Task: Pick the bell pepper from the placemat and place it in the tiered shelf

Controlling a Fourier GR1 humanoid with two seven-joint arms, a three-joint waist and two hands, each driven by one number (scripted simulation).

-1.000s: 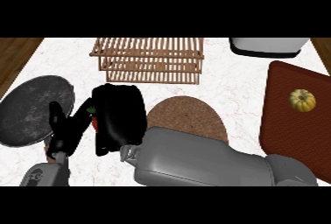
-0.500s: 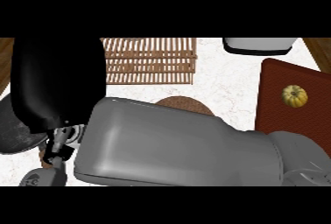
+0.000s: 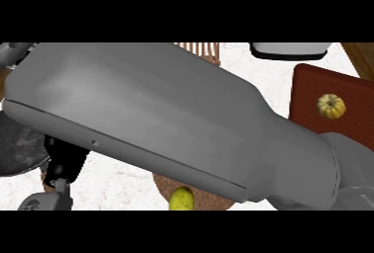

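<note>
The right forearm (image 3: 161, 113) lay across nearly the whole head view, a broad grey bulk running from the lower right up to the upper left corner. It covered most of the counter (image 3: 266, 74), and the right hand itself lay outside the view, so its state could not be told. Under the forearm's lower left edge a black part of the left hand (image 3: 66, 158) showed above its grey wrist, but whether it was spread or closed could not be made out. Only a few wooden slats of the tiered shelf (image 3: 199, 48) peeked out at the top. A sliver of the brown placemat (image 3: 208, 200) showed at the bottom, with a yellow-green object (image 3: 181, 198) lying on it. This was possibly a pear, though too little was visible to be sure. At the right, a small yellow squash (image 3: 331, 106) sat on a dark red mat (image 3: 310, 84). A white container (image 3: 288, 49) stood at the top edge, and a dark round plate (image 3: 18, 148) showed at the left.
</note>
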